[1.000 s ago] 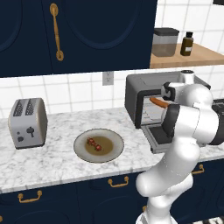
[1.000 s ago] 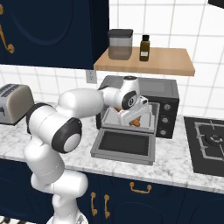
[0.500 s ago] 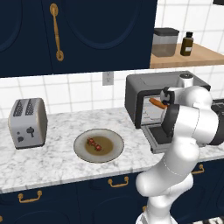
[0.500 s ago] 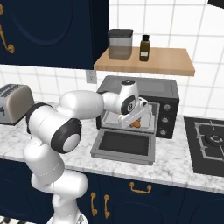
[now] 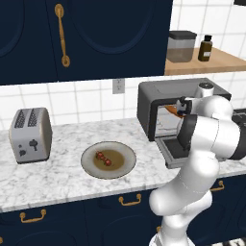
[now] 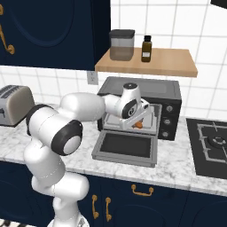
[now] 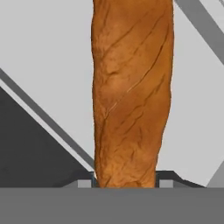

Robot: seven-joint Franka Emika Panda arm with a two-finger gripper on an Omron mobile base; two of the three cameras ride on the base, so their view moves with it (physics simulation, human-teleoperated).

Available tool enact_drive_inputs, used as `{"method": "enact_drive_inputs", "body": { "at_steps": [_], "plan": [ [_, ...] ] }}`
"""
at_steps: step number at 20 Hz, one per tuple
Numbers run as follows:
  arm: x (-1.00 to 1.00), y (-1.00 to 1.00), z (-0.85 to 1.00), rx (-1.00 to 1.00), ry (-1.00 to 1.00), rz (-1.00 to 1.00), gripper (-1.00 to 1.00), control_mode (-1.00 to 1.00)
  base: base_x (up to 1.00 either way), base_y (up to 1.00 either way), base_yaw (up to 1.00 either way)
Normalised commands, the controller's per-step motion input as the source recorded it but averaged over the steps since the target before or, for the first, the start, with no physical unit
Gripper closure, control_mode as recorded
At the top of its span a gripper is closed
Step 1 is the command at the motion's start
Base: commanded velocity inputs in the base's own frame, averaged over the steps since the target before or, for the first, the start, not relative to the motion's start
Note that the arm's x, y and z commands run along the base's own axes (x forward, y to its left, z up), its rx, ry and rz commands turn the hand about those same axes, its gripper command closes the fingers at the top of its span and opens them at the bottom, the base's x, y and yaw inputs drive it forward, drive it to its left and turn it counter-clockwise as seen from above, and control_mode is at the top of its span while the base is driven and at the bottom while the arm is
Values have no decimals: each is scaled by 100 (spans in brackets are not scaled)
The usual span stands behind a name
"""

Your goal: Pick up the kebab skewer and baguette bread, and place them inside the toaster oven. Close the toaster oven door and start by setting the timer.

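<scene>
My gripper (image 5: 181,108) (image 6: 135,119) is at the mouth of the black toaster oven (image 5: 169,89) (image 6: 169,94), shut on the orange-brown baguette bread (image 5: 172,110) (image 6: 139,125). In the hand view the baguette (image 7: 131,87) runs straight up from between the finger tips (image 7: 85,183), over the oven's light inner wall and rack bars. The toaster oven door (image 5: 174,150) (image 6: 126,146) lies dropped open and flat on the counter. The kebab skewer (image 5: 103,158), with its red chunks, lies on a round plate (image 5: 87,166) left of the oven.
A silver two-slot toaster (image 5: 30,134) (image 6: 13,104) stands at the counter's left. A wooden shelf (image 6: 150,62) above the oven holds a jar (image 6: 121,44) and a brown bottle (image 6: 146,48). A black stove top (image 6: 213,142) lies right of the oven.
The hand has shifted only slightly at the oven mouth, still holding the baguette. The skewer, plate and door have not moved.
</scene>
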Motion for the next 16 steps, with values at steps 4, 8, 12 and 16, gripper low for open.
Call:
{"method": "enact_drive_inputs", "body": {
  "at_steps": [4,8,12,16],
  "plan": [
    [24,6,5,1,-1,1,-100,-100,0,0,0],
    [14,11,2,0,0,3,-100,-100,0,0,0],
    [6,2,9,0,0,2,-100,-100,0,0,0],
    [0,0,25,0,0,1,-100,-100,0,0,0]
  ]
}}
